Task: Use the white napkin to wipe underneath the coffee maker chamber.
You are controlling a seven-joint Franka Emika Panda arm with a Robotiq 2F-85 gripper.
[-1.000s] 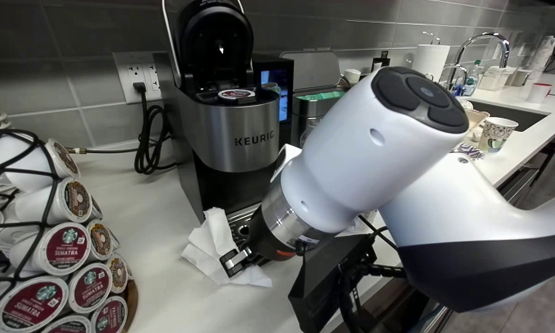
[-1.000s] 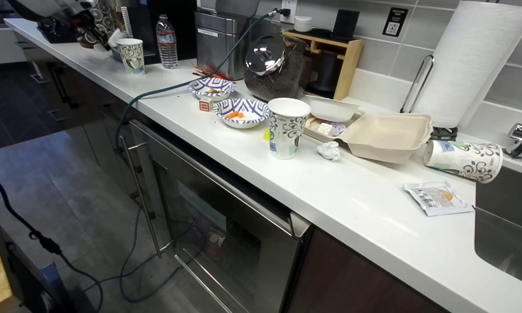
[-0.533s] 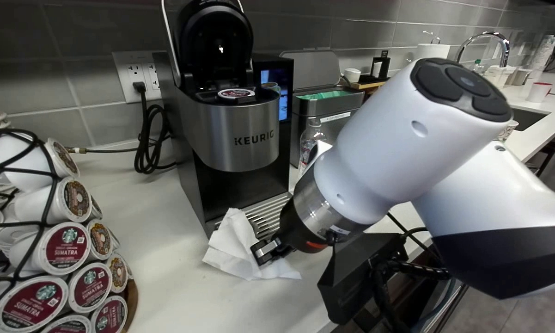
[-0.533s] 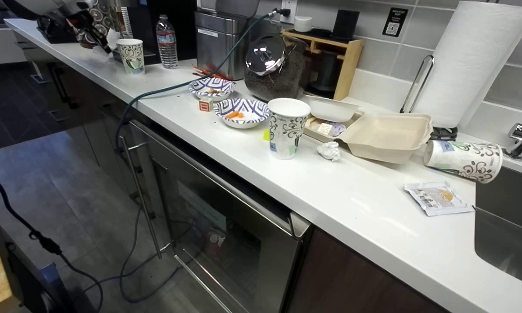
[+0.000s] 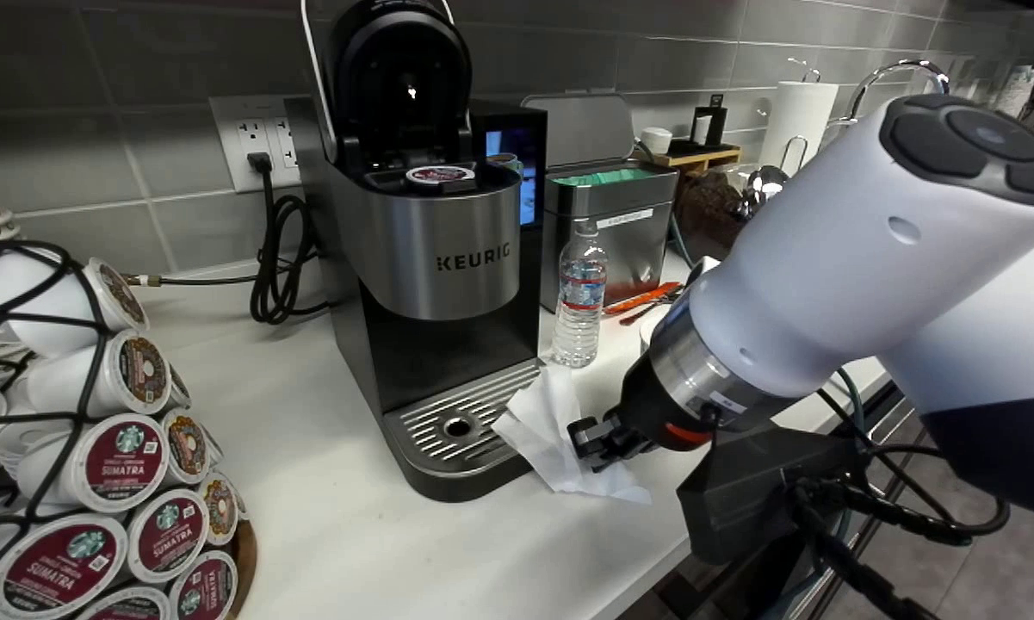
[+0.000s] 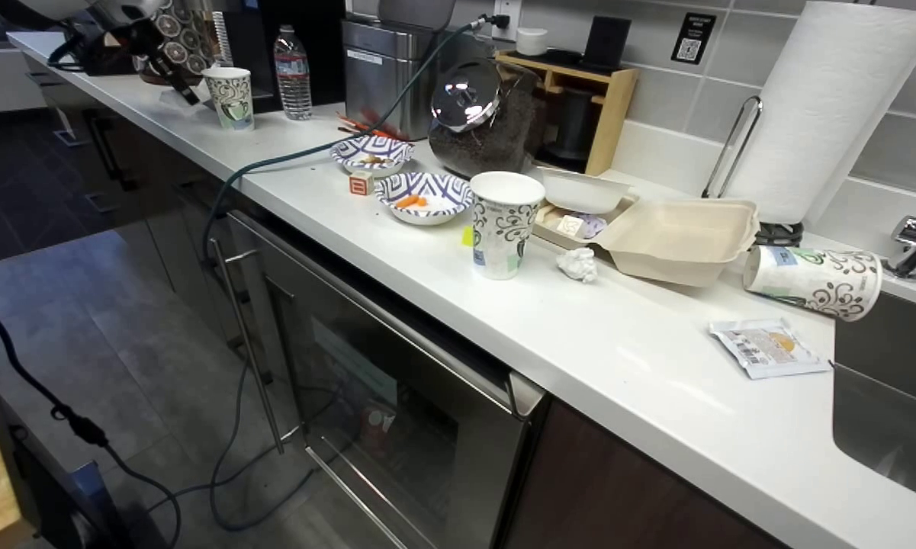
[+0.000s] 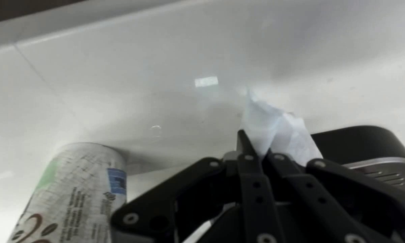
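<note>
The coffee maker (image 5: 435, 258) stands on the counter with its lid raised and a pod on top. Its drip tray (image 5: 435, 435) shows its grate and round hole. My gripper (image 5: 584, 443) is at the tray's front right side in an exterior view, shut on the white napkin (image 5: 529, 422). The napkin spreads across the tray's right edge and onto the counter. In the wrist view, the gripper (image 7: 256, 146) pinches the napkin (image 7: 290, 135), left of the tray's black rim (image 7: 360, 141). In an exterior view the gripper (image 6: 189, 95) is small and the napkin is hard to make out.
A water bottle (image 5: 578, 297) stands right of the machine. A patterned paper cup (image 6: 231, 99) stands near the gripper; it also shows in the wrist view (image 7: 77, 189). A rack of pods (image 5: 112, 465) is at the left. A metal bin (image 5: 611, 224) stands behind the bottle.
My gripper has dragged the napkin rightward in an exterior view, from the tray's left front across to its right side. More of the grate is uncovered, and the bottle is now fully visible.
</note>
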